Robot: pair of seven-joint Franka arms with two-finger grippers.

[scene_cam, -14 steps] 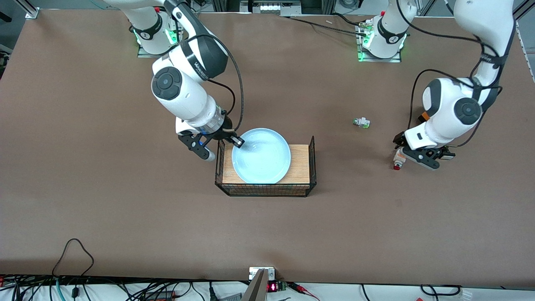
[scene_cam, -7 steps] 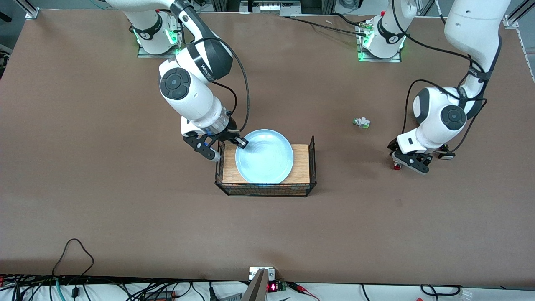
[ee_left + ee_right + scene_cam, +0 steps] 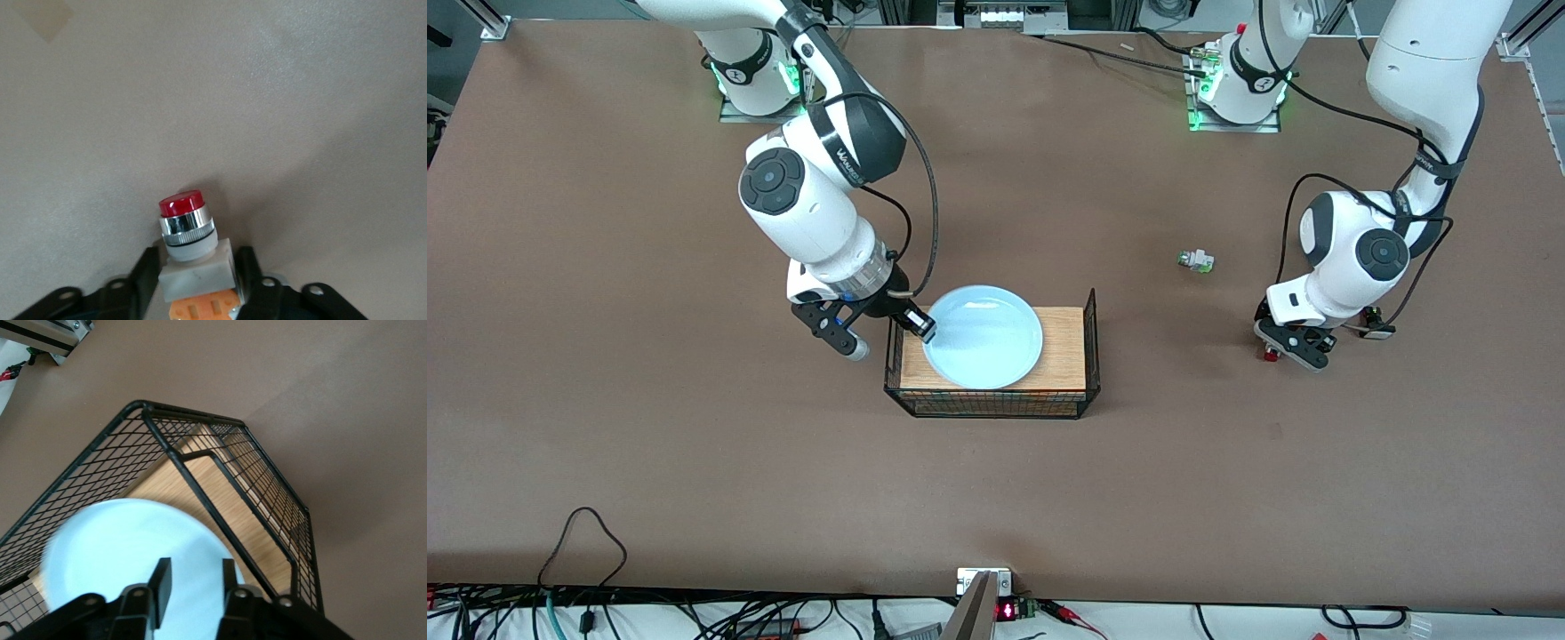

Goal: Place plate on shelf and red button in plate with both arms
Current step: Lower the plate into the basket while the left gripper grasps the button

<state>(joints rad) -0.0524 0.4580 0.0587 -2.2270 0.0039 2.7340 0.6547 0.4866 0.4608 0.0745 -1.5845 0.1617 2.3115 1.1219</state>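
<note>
Pale blue and glossy, the round shallow plate (image 3: 983, 336) sits over the wooden floor of the black wire basket (image 3: 1091, 342), its rim beside my opening right gripper (image 3: 919, 325) at the end toward the right arm. Well apart, toward the left arm's end of the table, I see the small red button (image 3: 189, 235), with its chrome collar, white square body and orange band, clamped between the left gripper (image 3: 197, 277)'s black fingers, red tip pointing sideways along the matte brown table (image 3: 649, 427). A small green-tipped white part (image 3: 1196, 260) lies between basket and left arm.
</note>
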